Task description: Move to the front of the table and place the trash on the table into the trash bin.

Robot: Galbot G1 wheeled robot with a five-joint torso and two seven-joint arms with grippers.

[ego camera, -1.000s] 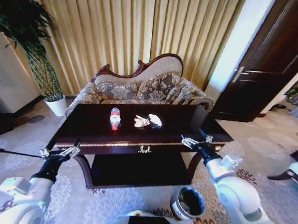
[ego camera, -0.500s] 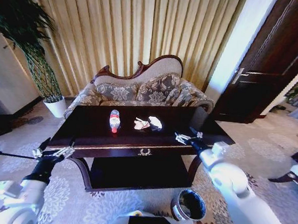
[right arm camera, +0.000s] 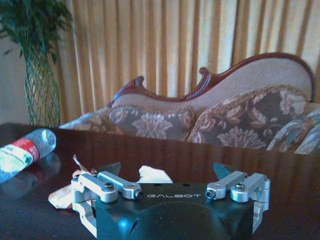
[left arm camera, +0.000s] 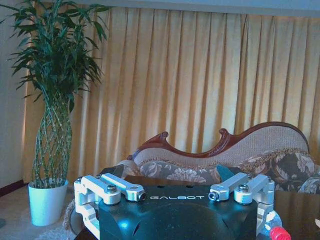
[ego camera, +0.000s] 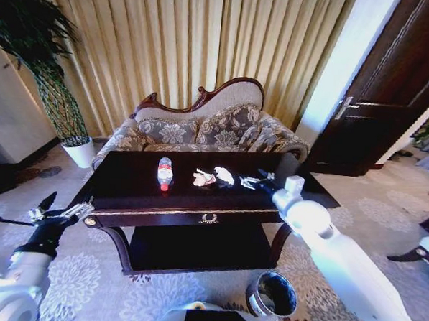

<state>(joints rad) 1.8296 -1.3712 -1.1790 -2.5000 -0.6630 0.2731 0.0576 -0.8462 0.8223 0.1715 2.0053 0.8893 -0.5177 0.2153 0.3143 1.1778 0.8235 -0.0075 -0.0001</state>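
— What writing can be read?
— "GALBOT" is printed on both wrist bodies; the bottle [ego camera: 165, 171] label is red and white, unreadable.
— Where is everything placed?
— The right claw [ego camera: 251, 182], spread wide, is held over the bench [ego camera: 127, 188] just right of the paper wads [ego camera: 214, 176]. The left claw [ego camera: 56, 212], also wide, is held off the bench's left near corner. The trash bin [ego camera: 272, 294] is seen on the floor, near right.

The trash bin [ego camera: 272, 294] at lower centre stands in full view on the floor. The bottle [right arm camera: 22, 152] is cut off at the right wrist view's left edge. Its red cap [left arm camera: 280, 233] and part of its clear body show at the left wrist view's lower right.
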